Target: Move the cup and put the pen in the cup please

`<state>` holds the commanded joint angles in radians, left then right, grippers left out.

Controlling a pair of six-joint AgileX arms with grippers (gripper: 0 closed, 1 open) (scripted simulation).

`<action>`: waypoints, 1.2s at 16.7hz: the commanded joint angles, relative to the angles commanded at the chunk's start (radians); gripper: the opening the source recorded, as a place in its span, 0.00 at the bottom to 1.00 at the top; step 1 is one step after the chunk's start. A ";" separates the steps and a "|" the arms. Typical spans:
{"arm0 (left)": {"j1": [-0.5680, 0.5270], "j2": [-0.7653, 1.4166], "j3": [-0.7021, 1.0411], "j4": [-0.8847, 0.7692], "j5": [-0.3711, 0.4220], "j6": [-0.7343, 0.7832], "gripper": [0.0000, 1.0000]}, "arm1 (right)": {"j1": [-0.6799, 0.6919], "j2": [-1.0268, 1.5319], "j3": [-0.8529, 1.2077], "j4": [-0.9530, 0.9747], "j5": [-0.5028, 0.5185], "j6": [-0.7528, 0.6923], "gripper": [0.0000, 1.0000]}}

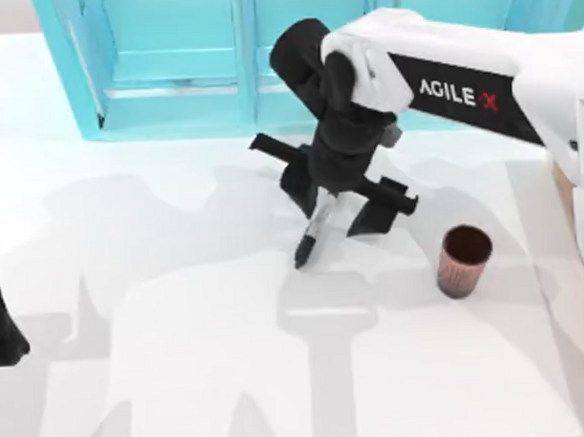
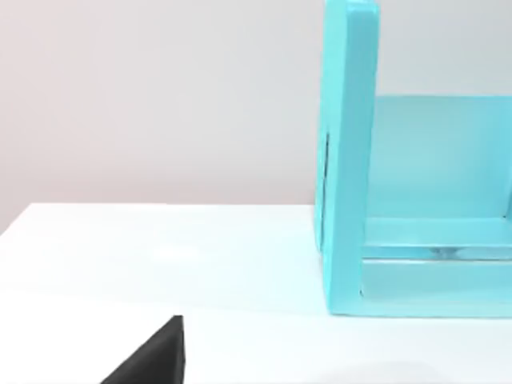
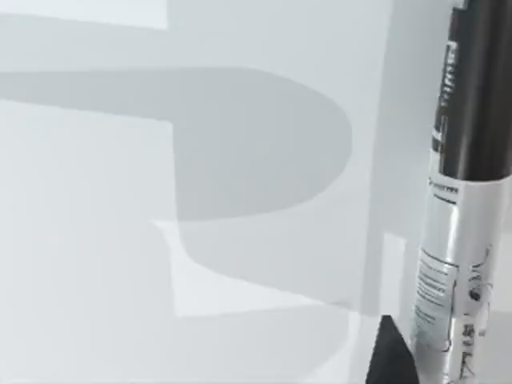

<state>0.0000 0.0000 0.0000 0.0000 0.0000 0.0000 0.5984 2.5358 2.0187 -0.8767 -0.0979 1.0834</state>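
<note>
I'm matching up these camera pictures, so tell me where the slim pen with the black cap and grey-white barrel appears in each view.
Top view: the slim black-capped, grey-white pen lies between the right gripper's open fingers near the middle, left of the reddish-brown cup.
Left wrist view: no pen here; the turquoise shelf stands on the white table.
Right wrist view: the pen runs along one edge.
Shared landmark: the white table.

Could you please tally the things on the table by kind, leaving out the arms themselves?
Cups: 1, the reddish-brown cup, standing upright at the table's right.
Pens: 1, the pen, between the right gripper's open fingers.
Turquoise shelf units: 1, the turquoise shelf unit at the back.
Total: 3
</note>
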 joint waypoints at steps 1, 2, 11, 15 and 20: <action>0.000 0.000 0.000 0.000 0.000 0.000 1.00 | 0.000 0.000 0.000 0.000 0.000 0.000 0.00; 0.000 0.000 0.000 0.000 0.000 0.000 1.00 | 0.000 0.000 0.000 0.000 0.000 0.000 0.00; 0.000 0.000 0.000 0.000 0.000 0.000 1.00 | 0.006 -0.121 -0.051 -0.087 0.043 -0.021 0.00; 0.000 0.000 0.000 0.000 0.000 0.000 1.00 | 0.048 -0.267 -0.149 -0.131 0.052 0.022 0.00; 0.000 0.000 0.000 0.000 0.000 0.000 1.00 | 0.105 -0.458 -0.252 -0.173 0.055 0.073 0.00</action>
<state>0.0000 0.0000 0.0000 0.0000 0.0000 0.0000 0.7032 2.0779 1.7665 -1.0495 -0.0427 1.1561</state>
